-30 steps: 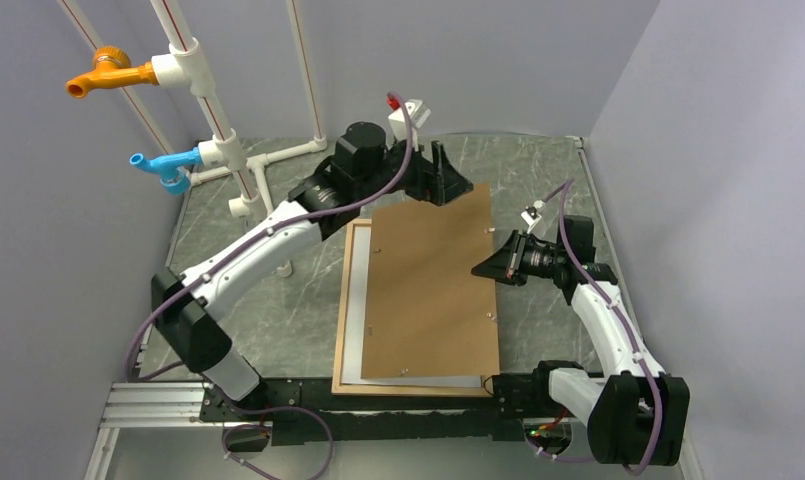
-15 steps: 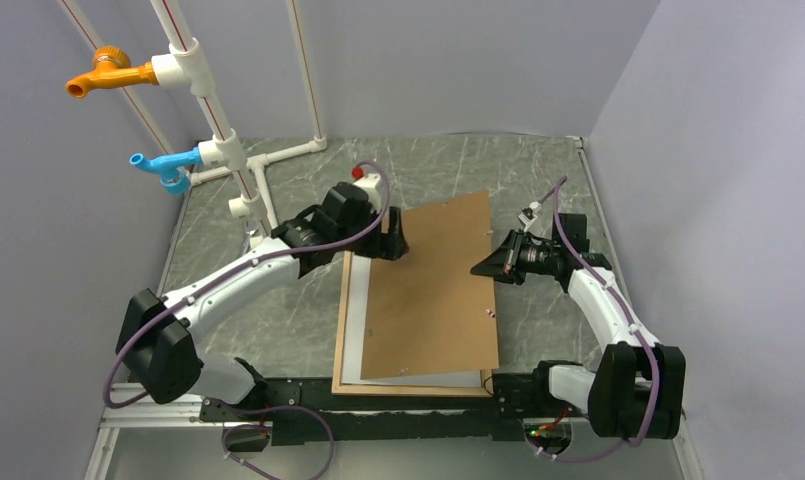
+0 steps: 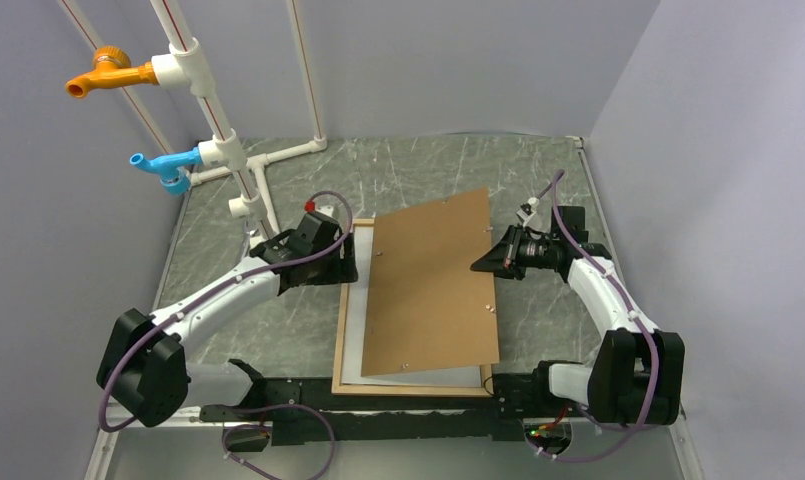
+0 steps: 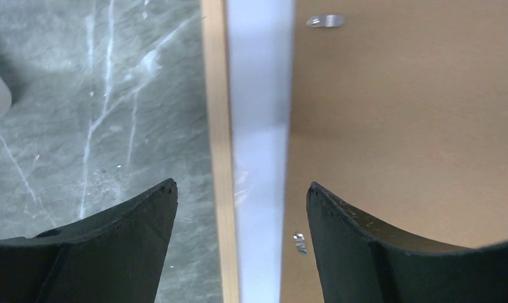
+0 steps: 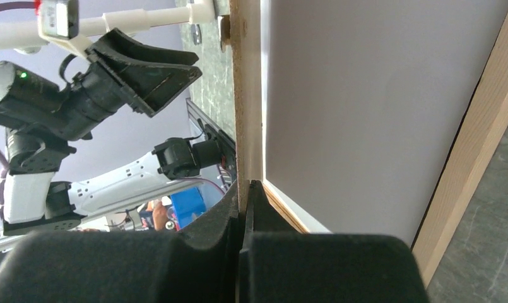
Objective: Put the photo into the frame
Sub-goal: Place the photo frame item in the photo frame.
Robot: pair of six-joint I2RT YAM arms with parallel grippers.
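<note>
The frame (image 4: 218,126) lies flat at the centre of the top view, with the photo (image 4: 259,113) inside it, white back up. The backing board (image 3: 428,290) lies skewed over both. The right gripper (image 5: 243,184) is clamped on the backing board's right edge. The left gripper (image 4: 238,188) stands wide apart above the frame's left strip, holding nothing.

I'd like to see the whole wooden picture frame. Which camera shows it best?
The top external view: the frame lies flat, its left and near strips showing, the rest mostly under the brown board. The left wrist view shows just one stretch of strip; the right wrist view, one strip at its edge.
</note>
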